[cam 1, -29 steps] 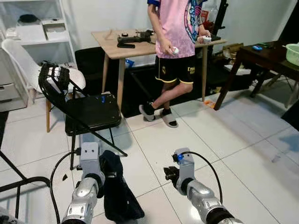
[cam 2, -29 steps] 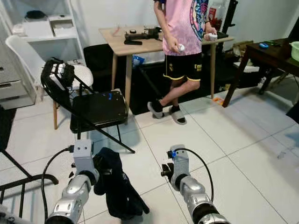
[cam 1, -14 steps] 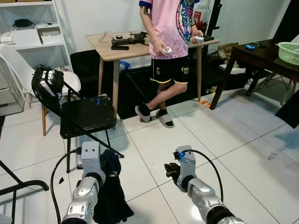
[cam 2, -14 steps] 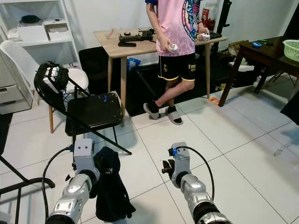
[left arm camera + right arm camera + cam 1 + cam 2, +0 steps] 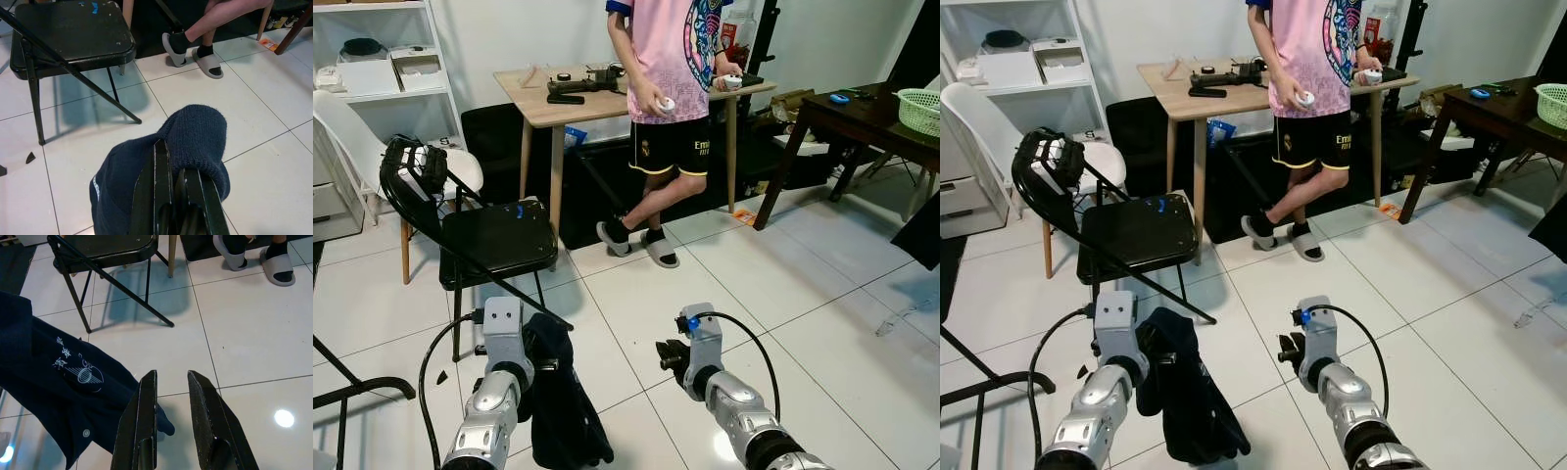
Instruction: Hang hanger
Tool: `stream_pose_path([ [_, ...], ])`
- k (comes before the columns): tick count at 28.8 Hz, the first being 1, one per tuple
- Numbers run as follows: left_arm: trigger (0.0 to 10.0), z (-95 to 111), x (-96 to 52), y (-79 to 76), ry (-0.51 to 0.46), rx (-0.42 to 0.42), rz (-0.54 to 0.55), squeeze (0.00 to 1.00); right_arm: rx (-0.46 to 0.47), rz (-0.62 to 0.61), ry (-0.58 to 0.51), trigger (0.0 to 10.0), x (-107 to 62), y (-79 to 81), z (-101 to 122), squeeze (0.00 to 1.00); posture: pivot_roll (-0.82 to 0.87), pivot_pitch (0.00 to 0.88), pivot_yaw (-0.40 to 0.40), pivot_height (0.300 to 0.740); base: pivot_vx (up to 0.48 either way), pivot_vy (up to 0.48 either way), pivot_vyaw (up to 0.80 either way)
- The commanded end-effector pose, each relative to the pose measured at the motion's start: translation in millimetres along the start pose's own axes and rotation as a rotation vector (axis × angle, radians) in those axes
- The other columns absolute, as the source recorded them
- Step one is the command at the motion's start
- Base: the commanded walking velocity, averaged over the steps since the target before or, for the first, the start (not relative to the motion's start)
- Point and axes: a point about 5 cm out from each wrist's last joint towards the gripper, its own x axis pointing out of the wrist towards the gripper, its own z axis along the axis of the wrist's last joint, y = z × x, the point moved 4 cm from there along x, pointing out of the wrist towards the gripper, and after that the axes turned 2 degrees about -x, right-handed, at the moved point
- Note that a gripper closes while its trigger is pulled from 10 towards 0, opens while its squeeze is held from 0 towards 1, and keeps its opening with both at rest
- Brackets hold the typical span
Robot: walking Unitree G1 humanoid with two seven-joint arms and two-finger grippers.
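Held at about the same height since half a second ago, the dark garment (image 5: 563, 401) hangs clamped in the left gripper (image 5: 176, 205) while the right gripper (image 5: 168, 426) waits, fingers parted and empty, no rail reached yet.

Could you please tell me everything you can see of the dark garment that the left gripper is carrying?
The dark navy garment looks like a knitted cardigan: ribbed fabric, a small white emblem on the chest and at least one button, seen in the right wrist view. It is bunched over the shut black fingers of the left gripper and hangs down limply above the white tiled floor, beside the black folding chair. No hanger can be made out.
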Motion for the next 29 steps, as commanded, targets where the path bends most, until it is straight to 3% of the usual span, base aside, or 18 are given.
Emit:
stream_pose_path([
  [1,10.0,6.1,2.1,-2.9,-0.029,-0.001,-0.01,0.0,-0.002,-0.001,-0.007,10.0,0.4,0.0,1.0,0.0,0.02,0.0,-0.039,0.74,0.0,0.0,0.0],
  [11,10.0,8.0,2.7,-5.6,-0.039,0.031,-0.022,0.0,-0.001,0.001,-0.011,10.0,0.7,0.3,2.1,0.0,0.02,0.0,-0.039,0.74,0.0,0.0,0.0],
  [17,10.0,7.5,2.9,-7.5,-0.036,0.033,-0.028,0.0,-0.001,0.002,-0.013,10.0,1.0,0.8,3.0,0.0,0.02,0.0,-0.039,0.74,0.0,-0.48,0.0],
  [19,10.0,5.9,2.8,-4.3,-0.028,-0.01,-0.008,0.0,0.0,0.002,-0.013,10.0,0.8,0.6,2.4,0.0,0.02,0.0,-0.038,0.74,0.0,0.0,0.0],
  [29,10.0,7.3,3.6,-3.3,-0.028,-0.003,-0.014,0.0,0.004,-0.003,-0.013,10.0,0.4,-0.6,2.4,0.0,0.01,0.0,-0.034,0.74,0.0,0.0,0.0],
])
